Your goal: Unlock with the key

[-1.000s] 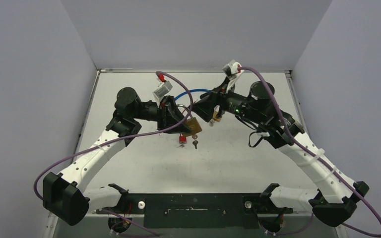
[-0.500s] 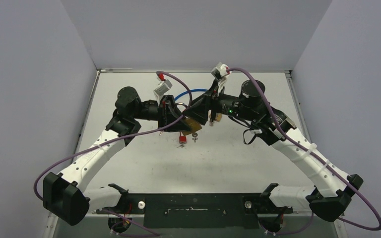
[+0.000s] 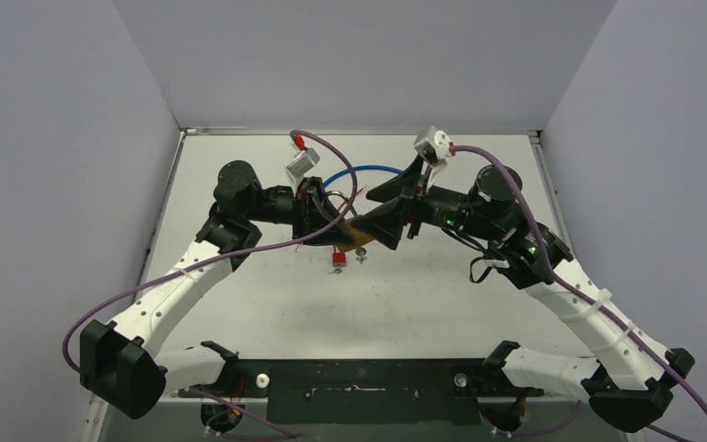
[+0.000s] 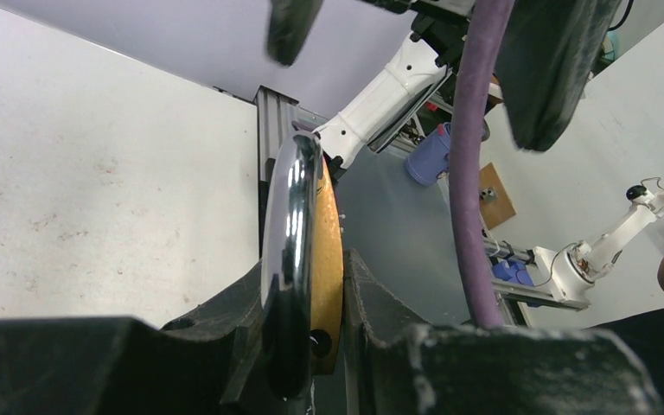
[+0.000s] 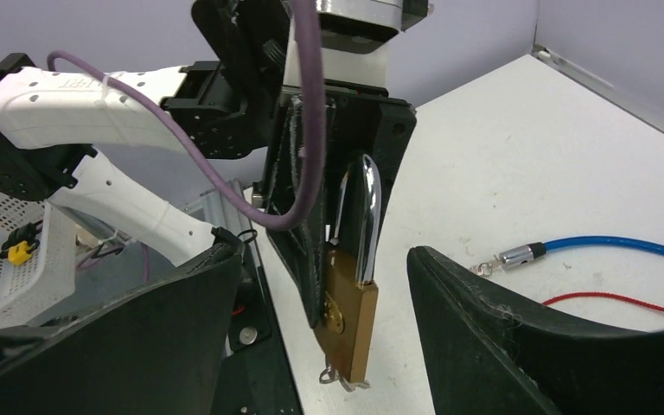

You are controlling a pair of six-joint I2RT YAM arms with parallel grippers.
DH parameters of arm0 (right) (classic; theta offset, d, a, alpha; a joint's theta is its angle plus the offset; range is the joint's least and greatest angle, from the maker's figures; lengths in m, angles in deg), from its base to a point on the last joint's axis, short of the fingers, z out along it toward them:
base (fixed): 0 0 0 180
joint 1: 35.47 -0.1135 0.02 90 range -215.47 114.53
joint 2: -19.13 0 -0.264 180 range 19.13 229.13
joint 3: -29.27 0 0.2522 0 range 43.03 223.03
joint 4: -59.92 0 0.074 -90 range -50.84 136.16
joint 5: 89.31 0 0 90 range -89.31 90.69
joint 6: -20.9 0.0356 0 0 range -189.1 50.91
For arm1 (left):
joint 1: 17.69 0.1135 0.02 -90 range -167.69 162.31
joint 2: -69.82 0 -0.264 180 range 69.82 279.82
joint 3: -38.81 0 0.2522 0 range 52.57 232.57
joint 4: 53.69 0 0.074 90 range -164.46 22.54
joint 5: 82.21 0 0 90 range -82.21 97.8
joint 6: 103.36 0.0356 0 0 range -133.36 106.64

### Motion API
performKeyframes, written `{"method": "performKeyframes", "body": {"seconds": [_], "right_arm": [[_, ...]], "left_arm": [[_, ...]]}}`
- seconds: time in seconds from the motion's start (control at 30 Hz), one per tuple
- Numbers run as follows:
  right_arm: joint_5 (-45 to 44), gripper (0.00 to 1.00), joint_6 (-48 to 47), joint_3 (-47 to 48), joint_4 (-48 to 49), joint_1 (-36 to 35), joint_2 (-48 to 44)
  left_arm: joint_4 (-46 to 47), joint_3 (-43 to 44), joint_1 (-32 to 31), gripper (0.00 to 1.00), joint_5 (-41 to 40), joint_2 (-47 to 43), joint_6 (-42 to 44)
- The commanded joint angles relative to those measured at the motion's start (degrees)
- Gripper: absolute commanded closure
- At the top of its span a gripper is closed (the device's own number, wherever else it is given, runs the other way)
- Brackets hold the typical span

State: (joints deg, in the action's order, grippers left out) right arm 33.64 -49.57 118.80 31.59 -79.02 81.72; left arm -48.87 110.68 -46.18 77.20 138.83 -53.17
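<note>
top external: padlock held up, key (image 3: 361, 256) not yet gripped
we see the left gripper (image 3: 339, 224) clamped on the padlock (image 5: 350, 324) at its brass body, holding it clear above the middle of the surface (image 3: 267, 295), somewhat nearer the far edge. in the right wrist view the shackle looks seated in the brass body, so we judge the lock not yet opened. its long axis runs near upright, shackle up, keyhole end down toward the surface, tilted a little. the key dangles at that bottom end; we cannot tell whether it sits in the keyhole. the right gripper (image 3: 365, 212) stands spread wide on either side of the body, touching nothing. left to do: grasp the key, turn, free the shackle.
</note>
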Motion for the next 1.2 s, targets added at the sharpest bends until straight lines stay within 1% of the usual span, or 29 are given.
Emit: {"method": "performKeyframes", "body": {"seconds": [0.0, 0.1, 0.2, 0.37, 0.43, 0.57, 0.67, 0.73, 0.77, 0.9, 0.93, 1.0, 1.03, 1.1, 1.17], "right_arm": [[0.2, 0.32, -1.8, -0.9, 3.2, -0.2, -3.4], [0.0, 0.44, -1.4, -0.5, 2.3, -0.1, -2.5], [0.5, 0.46, -1.2, 1.6, 1.1, -0.1, 0.7], [1.1, 0.46, -0.8, 3.4, 1.8, -0.1, 3.6], [1.2, 0.47, -0.6, 3.7, 2.5, -0.2, 4.2], [1.7, 0.55, -0.1, 4.8, 2.8, -0.2, 5.8], [1.5, 0.59, 0.3, 5.4, 2.9, -0.3, 6.8], [0.4, 0.65, 0.8, 5.8, 2.9, -0.3, 7.4], [-0.1, 0.7, 0.9, 6.1, 2.8, -0.3, 7.9], [-2.3, 0.96, 1.1, 6.6, 1.6, -0.3, 9.2], [-3.0, 1.0, 1.1, 6.5, 1.4, -0.3, 9.1], [-5.3, 1.0, 1.2, 5.9, 0.9, -0.3, 8.5], [-6.9, 1.0, 1.3, 5.5, 0.6, -0.3, 8.1], [-11.0, 1.0, 1.6, 5.2, -1.0, -0.1, 7.5], [-15.8, 1.0, 2.6, 5.2, -3.1, 0.0, 7.1]], "left_arm": [[4.8, 4.2, 0.1, 1.0, 0.8, -2.2, -0.3], [6.4, 4.0, 0.1, 1.0, 1.4, -2.3, -1.7], [9.5, 3.4, 0.1, 1.0, 2.0, -2.5, -3.8], [10.3, 3.2, 0.1, 1.0, 2.7, -2.6, -4.4], [10.5, 3.0, 0.1, 1.0, 2.7, -2.8, -4.6], [10.6, 2.5, 0.1, 1.0, 2.7, -3.2, -4.8], [10.0, 2.5, 0.1, 1.0, 2.4, -3.2, -4.7], [7.8, 2.5, 0.1, 1.0, 1.8, -3.2, -3.2], [5.8, 2.7, 0.1, 1.0, 1.3, -3.2, -1.9], [-7.5, 4.8, 0.2, 1.0, -1.8, -2.9, 6.7], [-11.0, 5.6, 0.2, 1.0, -3.5, -2.8, 8.9], [-17.7, 7.4, 0.6, 1.0, -6.7, -2.8, 13.5], [-22.9, 8.3, 0.8, 0.99, -9.0, -2.7, 15.9], [-30.8, 9.8, 1.2, 0.9, -15.4, -2.8, 20.6], [-36.0, 10.5, 1.2, 0.78, -21.9, -2.9, 23.9]]}}
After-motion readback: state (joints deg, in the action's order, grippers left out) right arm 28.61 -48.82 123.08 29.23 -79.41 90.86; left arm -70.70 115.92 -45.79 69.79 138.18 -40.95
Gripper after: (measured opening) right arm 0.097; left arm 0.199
